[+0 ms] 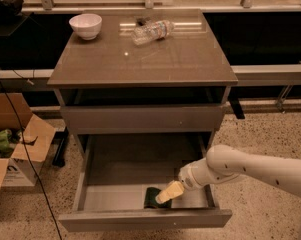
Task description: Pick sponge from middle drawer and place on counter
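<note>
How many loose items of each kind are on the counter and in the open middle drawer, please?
White bowl, on the counter: 1
Clear plastic bottle, lying on the counter: 1
Dark green sponge, in the middle drawer, with the gripper at its right side: 1
Total: 3

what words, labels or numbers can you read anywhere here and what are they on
No text reads clearly.
cardboard box: one dark mark, perhaps "n", too blurred to be sure.
clear plastic bottle lying on the counter: label too blurred to read.
Nothing shows on the gripper, low in the middle drawer by the sponge.
</note>
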`<state>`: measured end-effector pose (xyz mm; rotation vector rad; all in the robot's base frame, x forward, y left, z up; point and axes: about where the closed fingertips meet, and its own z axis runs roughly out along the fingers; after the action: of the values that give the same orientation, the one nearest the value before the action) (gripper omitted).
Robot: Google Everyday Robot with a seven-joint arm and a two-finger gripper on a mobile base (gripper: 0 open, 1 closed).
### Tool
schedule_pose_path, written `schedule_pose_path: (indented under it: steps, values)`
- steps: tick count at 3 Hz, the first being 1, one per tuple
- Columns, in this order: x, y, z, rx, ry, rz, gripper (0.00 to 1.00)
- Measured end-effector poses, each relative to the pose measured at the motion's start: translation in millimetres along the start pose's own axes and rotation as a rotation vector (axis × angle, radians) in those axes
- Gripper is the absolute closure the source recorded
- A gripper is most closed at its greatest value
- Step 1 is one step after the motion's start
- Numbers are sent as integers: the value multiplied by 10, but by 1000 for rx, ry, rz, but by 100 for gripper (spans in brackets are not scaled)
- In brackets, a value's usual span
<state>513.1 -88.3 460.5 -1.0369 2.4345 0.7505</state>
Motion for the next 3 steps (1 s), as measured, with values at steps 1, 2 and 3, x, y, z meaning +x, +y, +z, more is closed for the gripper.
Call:
schedule_pose_path:
  steps: [1,2,3]
  values:
    - [-68,-15,242,75,-27,2,0]
    - [-88,-25,434,108,-26,14,0]
    - [-34,-43,687,116,-5,40,0]
